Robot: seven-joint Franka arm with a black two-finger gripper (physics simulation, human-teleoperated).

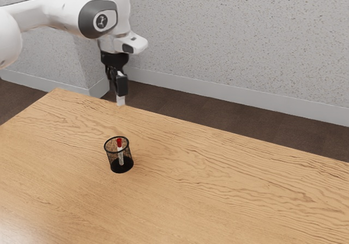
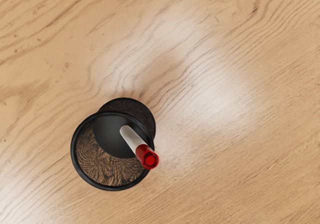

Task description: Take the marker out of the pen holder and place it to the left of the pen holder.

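**Marker still-life: pen in its holder, arm hanging high**

Starting at the exterior view's left, the white arm (image 1: 57, 12) reaches in across a grey speckled wall (image 1: 234, 31). Behind it the wall makes a corner, and a pale skirting board (image 1: 218, 92) follows its foot. Below, the near-left part of the wooden tabletop (image 1: 218, 189) carries a whitish sheen.

Next comes the pen holder (image 1: 113, 157), a round cup of black mesh with a dark rim and a solid-looking dark base, upright on the tabletop. The marker (image 2: 131, 137) is inside it, white in the body with a red end (image 2: 149, 158) uppermost. It stands at a tilt, with that end close by the rim. The mesh wall rings the marker's body, so the sides are fenced off, while the mouth of the holder is open above.

At nearly the same place across the exterior view, but well above the holder and apart from it, hang the black fingers (image 1: 121, 85) with a pale tip; how far open they are, I cannot tell, and the marker is out of their hold.

Farther toward the exterior view's right, the tabletop runs on in light brown with darker, wavy grain. Past its far edge lies a strip of dark brown floor (image 1: 245, 120), then the skirting board and the wall again.
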